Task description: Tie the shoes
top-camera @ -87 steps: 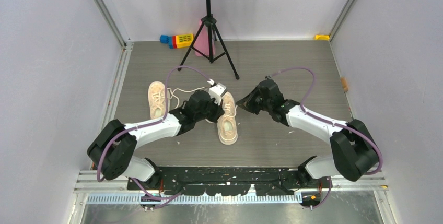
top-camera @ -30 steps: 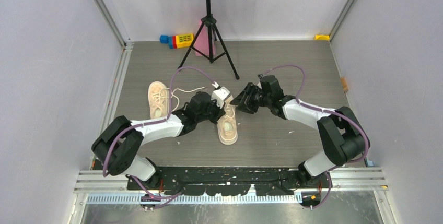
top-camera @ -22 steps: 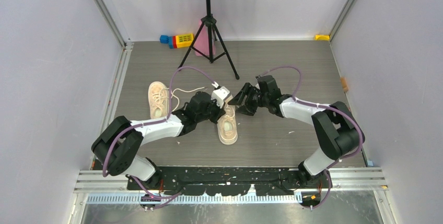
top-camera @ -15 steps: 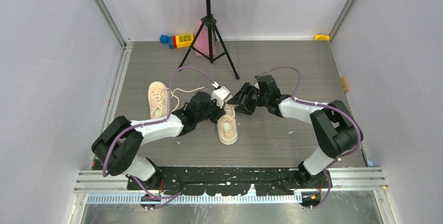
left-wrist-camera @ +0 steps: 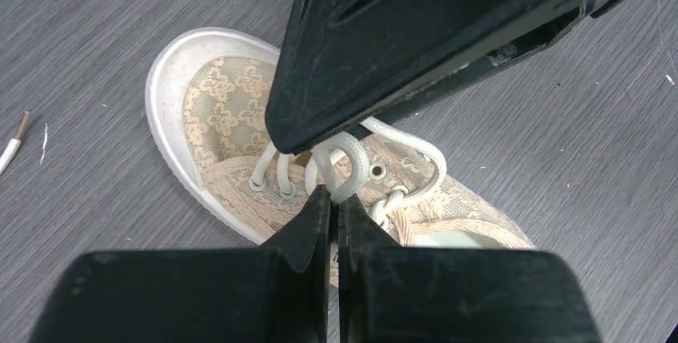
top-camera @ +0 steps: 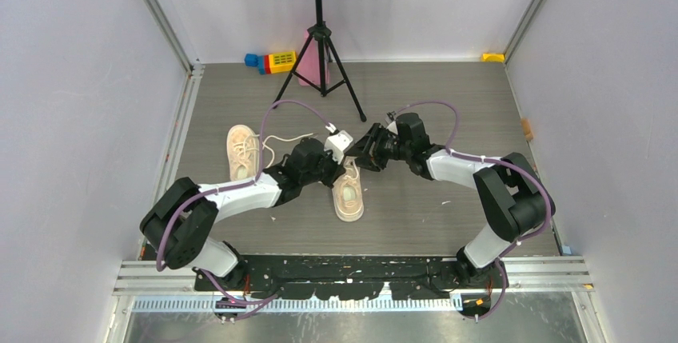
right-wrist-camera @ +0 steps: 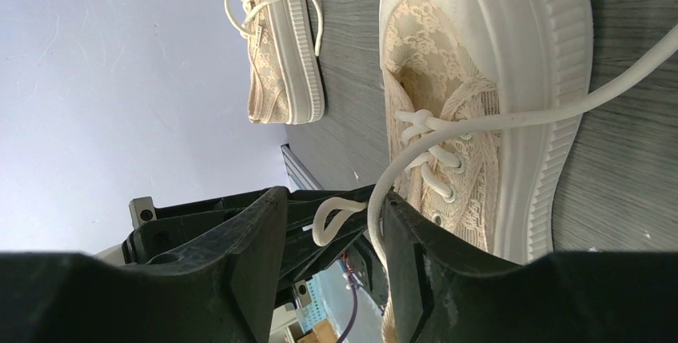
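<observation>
Two cream shoes lie on the grey floor. One (top-camera: pixel 240 151) sits apart at the left with its white laces trailing loose. The other (top-camera: pixel 348 193) lies between the arms, toe pointing away. Over its lacing, my left gripper (left-wrist-camera: pixel 332 196) is shut on a small loop of white lace (left-wrist-camera: pixel 348 169). My right gripper (right-wrist-camera: pixel 334 199) is open, its fingers either side of that loop (right-wrist-camera: pixel 332 217); a long lace strand (right-wrist-camera: pixel 512 117) runs along its right finger (right-wrist-camera: pixel 416 255). From above, the left gripper (top-camera: pixel 344 167) and right gripper (top-camera: pixel 362 155) almost touch.
A black music stand on a tripod (top-camera: pixel 320 47) stands at the back, with coloured toy blocks (top-camera: pixel 272 61) and a pink object (top-camera: pixel 308 61) by its legs. A yellow piece (top-camera: pixel 493 57) lies in the far right corner. Pale walls close both sides.
My right gripper has slid left, closing in on the left gripper and the lace loop over the near shoe. The left arm has held still, still pinching the lace.
</observation>
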Robot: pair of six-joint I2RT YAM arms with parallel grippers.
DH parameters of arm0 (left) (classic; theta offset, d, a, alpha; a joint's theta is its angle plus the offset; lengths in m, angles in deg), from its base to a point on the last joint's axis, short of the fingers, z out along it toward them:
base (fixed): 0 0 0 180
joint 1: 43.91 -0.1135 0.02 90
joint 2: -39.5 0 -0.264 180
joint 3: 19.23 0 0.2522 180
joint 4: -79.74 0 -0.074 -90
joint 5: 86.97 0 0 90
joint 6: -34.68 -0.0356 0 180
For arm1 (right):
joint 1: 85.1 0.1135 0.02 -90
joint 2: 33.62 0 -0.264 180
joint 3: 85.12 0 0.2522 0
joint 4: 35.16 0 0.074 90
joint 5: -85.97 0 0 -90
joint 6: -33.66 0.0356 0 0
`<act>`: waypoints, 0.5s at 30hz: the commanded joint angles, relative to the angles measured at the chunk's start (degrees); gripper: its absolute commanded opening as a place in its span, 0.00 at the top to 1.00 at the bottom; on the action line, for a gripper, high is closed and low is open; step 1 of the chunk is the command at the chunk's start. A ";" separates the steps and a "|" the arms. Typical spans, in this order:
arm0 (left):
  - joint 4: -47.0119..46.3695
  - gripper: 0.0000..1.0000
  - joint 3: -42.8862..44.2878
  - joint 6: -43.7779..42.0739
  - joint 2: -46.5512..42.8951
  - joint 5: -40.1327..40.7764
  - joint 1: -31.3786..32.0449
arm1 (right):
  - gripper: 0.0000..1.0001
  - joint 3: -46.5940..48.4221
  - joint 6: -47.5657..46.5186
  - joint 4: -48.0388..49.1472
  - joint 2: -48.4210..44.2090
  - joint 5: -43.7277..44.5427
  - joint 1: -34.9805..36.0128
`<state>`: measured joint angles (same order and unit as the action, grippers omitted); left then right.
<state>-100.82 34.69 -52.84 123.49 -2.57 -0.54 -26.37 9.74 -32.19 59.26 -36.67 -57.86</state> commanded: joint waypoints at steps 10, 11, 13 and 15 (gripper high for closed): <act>5.64 1.00 6.19 -3.85 2.11 1.50 -0.49 | 0.50 0.18 -0.51 3.13 -1.96 -2.99 -0.20; 6.03 1.00 6.57 -4.00 2.41 1.41 -0.48 | 0.50 0.18 -0.59 3.07 -2.00 -3.03 -0.18; 6.55 1.00 7.12 -4.33 2.86 1.03 -0.48 | 0.52 0.23 -0.81 2.73 -2.17 -3.13 -0.20; 6.60 1.00 7.36 -4.50 3.19 0.92 -0.48 | 0.53 0.58 -1.62 1.06 -2.18 -3.13 -0.18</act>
<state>-95.01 39.76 -55.07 125.98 -2.66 -0.54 -26.37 9.65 -31.75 59.26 -38.31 -57.86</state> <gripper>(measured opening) 0.024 0.481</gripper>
